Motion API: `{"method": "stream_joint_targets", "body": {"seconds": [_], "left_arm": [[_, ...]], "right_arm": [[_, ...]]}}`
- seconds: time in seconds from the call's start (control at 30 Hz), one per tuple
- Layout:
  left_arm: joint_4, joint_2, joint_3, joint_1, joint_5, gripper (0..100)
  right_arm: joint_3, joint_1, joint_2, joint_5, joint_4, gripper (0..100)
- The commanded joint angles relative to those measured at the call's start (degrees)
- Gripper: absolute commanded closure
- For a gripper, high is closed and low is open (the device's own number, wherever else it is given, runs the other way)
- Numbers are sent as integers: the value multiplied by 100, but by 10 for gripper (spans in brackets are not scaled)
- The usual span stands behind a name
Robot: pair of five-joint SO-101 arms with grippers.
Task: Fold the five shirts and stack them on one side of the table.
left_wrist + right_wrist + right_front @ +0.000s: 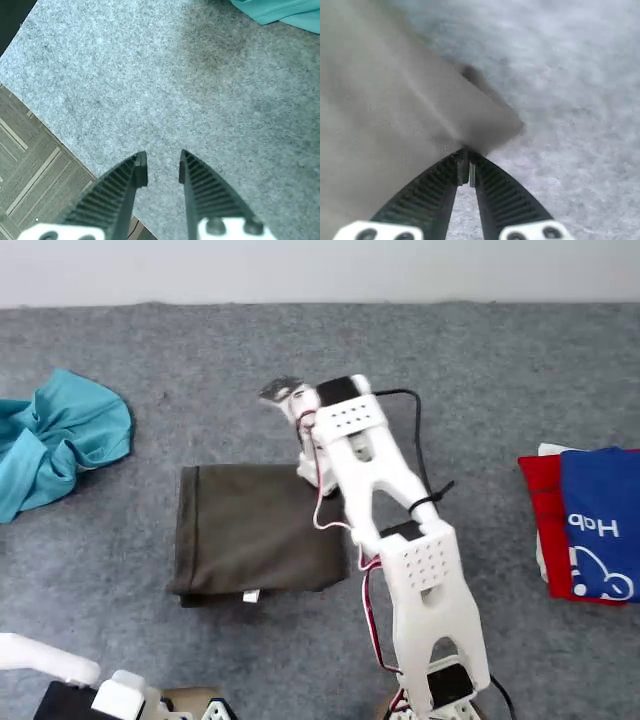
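Currently my right gripper (465,172) pinches the olive shirt's (260,530) far right corner, mid-table. It's light, soft and floppy, so I'd hold doubled edges, not one layer. My left gripper (163,167) hangs spread over the mat (200,85).

Seemingly a robotics lab bench: grey felt-covered table (500,360), plain white wall (300,270), wood-plank floor (30,165).

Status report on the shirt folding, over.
Right gripper shut on olive shirt corner. Left gripper open, empty, over grey mat. Olive shirt folded mid-table; teal shirt crumpled, opposite side from blue-topped stack.
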Motion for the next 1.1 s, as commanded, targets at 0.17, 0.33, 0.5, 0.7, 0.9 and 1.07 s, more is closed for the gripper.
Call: {"method": "stream_joint_targets", "body": {"seconds": [0.17,0.33,0.5,0.7,0.9,1.07], "left_arm": [[-18,-211,-207,18,18,881],[-18,-211,-207,18,18,881],[-18,-211,-207,18,18,881],[-18,-211,-207,18,18,881],[-18,-211,-207,18,18,881],[-18,-211,-207,18,18,881]], "right_arm": [[-35,-602,-1305,-62,453,989],[255,-840,-1877,-774,796,990],[1292,-954,-2448,-1310,796,989],[2760,-1156,-2615,-1556,690,989],[3798,-796,-2281,-1538,-303,989],[3191,-760,-2431,-1556,136,989]]}}
